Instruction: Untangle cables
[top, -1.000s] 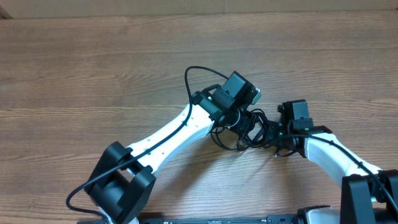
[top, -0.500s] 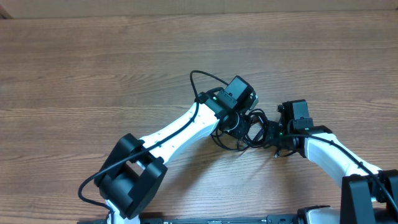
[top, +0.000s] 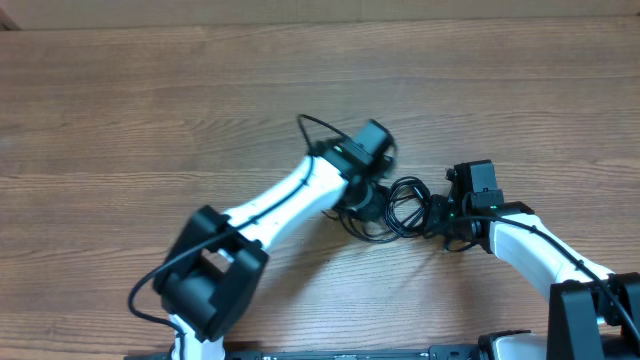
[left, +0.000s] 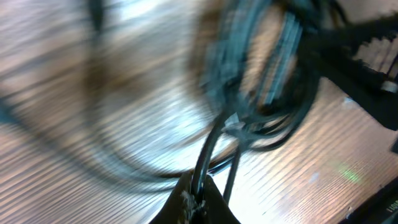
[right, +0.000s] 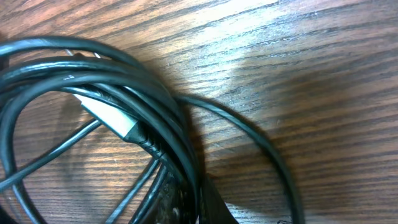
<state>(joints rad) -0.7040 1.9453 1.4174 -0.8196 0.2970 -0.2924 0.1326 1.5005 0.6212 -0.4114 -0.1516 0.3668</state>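
Left hand above the table (top: 150, 100) and right hand (top: 440, 215) on it, angled inward, both pinching the cables (top: 405, 205)

Overhead is sharp except for the blurred left arm, and evenly lit, with faint soft shadows on the table (top: 150, 100) beside the cables (top: 400, 205), the left wrist view is smeared by heavy motion blur with white glare left of the cables, and the right wrist view is crisp, with a shadow right of them.

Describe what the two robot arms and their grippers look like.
Left arm and right arm: white shells, black joints, a black cord along each. Left gripper and right gripper: black. A green light glows at the right wrist.
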